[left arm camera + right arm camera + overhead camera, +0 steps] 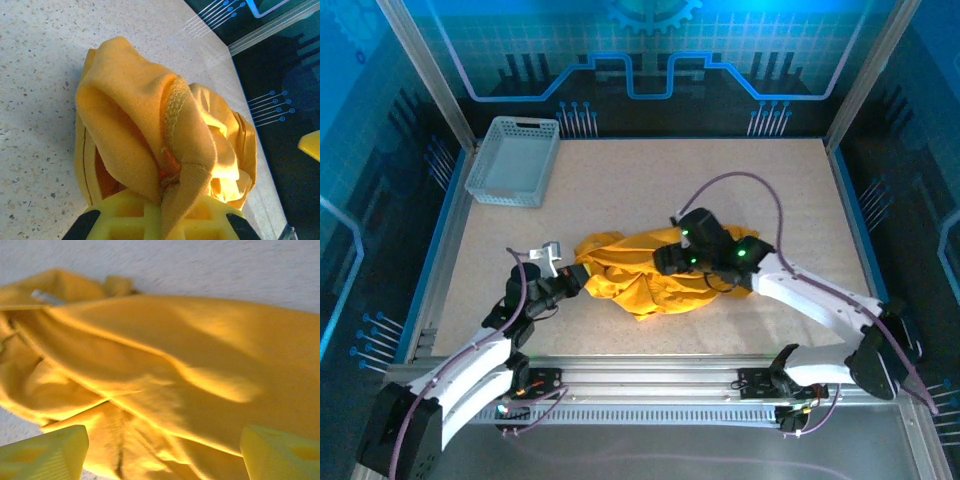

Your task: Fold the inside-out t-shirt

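Quickly, top view: one inside-out t-shirt [642,277], mustard yellow, bunched in a heap at the middle of the table [740,180], nearer the front edge than the back. One grey lattice basket [513,160] sits in the far left corner, well apart from the shirt. Two arms are in view. The left gripper [576,274] meets the shirt's left end. The right gripper [668,260] is over the shirt's upper right part, its cable looping behind it. Bare tabletop is open at the back, at the right and in the left front area. Metal rails run along the table's front edge.

Left wrist view: the left gripper [165,202] is pressed together, pinching a gathered fold of the shirt [125,115] between its yellow pads [117,217]. A ribbed seam runs down into the pinch. Speckled table [35,60] is clear on the left, and the table edge runs diagonally at the right.

Right wrist view: the right gripper [162,455] is spread wide, with one yellow finger [45,455] at each lower corner. Creased shirt cloth [200,355] lies beyond and between them, not clamped. A strip of table [200,262] is visible along the top.
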`<state>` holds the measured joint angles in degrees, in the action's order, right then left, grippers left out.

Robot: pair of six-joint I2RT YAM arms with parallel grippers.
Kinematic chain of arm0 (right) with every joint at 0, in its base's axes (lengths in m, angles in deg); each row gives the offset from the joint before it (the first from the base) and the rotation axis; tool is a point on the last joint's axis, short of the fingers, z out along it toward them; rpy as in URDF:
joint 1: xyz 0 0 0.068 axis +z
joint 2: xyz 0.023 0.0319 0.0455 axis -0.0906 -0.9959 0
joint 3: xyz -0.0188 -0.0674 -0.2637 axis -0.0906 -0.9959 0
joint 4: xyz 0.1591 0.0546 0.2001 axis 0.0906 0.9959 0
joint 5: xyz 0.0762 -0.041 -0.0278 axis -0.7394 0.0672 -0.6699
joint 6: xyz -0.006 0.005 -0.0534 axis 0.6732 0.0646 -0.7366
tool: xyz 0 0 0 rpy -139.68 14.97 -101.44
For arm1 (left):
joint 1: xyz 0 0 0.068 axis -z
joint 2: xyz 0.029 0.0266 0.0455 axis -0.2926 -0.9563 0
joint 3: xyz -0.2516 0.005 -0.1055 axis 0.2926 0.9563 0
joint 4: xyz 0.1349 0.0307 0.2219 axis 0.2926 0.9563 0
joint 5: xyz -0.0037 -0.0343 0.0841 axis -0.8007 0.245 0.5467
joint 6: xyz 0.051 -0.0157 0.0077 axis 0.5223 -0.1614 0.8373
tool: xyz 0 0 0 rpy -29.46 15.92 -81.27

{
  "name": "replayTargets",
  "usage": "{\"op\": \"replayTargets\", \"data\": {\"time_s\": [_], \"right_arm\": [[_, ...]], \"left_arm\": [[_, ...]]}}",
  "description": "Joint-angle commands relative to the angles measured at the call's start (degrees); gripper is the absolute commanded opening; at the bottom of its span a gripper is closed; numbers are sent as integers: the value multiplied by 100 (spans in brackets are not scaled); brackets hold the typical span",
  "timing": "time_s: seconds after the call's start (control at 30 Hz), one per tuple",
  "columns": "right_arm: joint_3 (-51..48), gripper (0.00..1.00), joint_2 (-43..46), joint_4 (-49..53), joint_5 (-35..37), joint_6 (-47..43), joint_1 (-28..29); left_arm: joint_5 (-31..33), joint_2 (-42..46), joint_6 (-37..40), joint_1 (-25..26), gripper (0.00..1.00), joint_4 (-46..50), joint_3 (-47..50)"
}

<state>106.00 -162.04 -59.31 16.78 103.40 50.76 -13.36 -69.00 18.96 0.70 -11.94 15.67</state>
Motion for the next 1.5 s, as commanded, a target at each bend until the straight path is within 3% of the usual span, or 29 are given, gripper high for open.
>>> {"op": "replayTargets", "data": {"time_s": [0.0,0.13,0.23,0.3,0.37,0.43,0.53,0.8,0.87,0.97,1.07,1.13,1.27,1.37,1.47], "right_arm": [[81,81,-757,-400,-72,-331,331],[269,80,-1455,-655,-73,-589,488],[514,71,-1900,-447,485,-645,472],[603,57,-2011,-359,756,-670,401],[593,32,-1889,-329,765,-661,247],[498,16,-1603,-321,773,-672,104],[315,0,-1074,-257,761,-718,-151],[235,0,373,369,-221,-981,-1159],[319,0,682,550,-762,-1082,-1503],[298,0,806,600,-1220,-1087,-1735],[35,1,368,411,-1303,-927,-1751],[-131,11,-72,251,-1120,-740,-1722],[-57,52,-508,414,-151,-592,-1405],[214,63,-377,618,353,-788,-861],[554,61,-239,843,445,-801,-248]], "left_arm": [[-183,141,123,-30,0,-138,-53],[-292,168,164,-31,0,-20,-176],[-314,209,186,-31,0,57,-186],[-307,251,194,-31,0,124,-178],[-307,302,236,-31,0,233,-194],[-293,350,317,-31,0,398,-237],[-283,405,455,-36,0,605,-304],[-498,462,539,-31,0,376,-328],[-705,498,436,-31,0,49,-276],[-861,351,267,-33,0,-256,-264],[-869,-138,341,-26,0,-192,-321],[-950,-636,411,-25,0,-76,-438],[-1535,-1435,353,69,0,-533,-563],[-1545,-1619,409,248,0,-611,-605],[-1474,-1599,465,382,0,-796,-547]]}}
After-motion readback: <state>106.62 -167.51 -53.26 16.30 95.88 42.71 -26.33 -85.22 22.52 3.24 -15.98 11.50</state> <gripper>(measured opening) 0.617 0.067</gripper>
